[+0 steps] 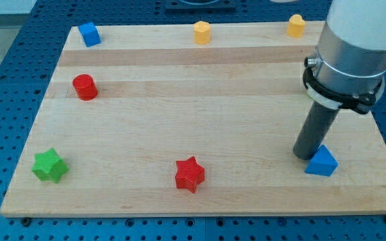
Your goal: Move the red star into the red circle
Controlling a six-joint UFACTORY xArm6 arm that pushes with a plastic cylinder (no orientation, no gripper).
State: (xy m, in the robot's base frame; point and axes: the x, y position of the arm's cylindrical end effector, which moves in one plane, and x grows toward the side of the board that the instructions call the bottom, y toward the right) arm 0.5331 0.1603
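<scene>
Lying low on the wooden board (pixel 200 100), a little left of centre, the red star (pixel 190 174), well apart from the red circle (pixel 84 87) sitting near the view's left edge. Resting my tip (pixel 305 156) just beside the blue triangle (pixel 322 161) at the view's lower right, far from the star; carrying no jaws, holding nothing

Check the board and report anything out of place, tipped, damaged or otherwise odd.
Nothing stands out. All the blocks sit flat and apart on the wooden board, none damaged. My tip rests right beside the blue triangle at the view's lower right, far from the red star and the red circle.
</scene>
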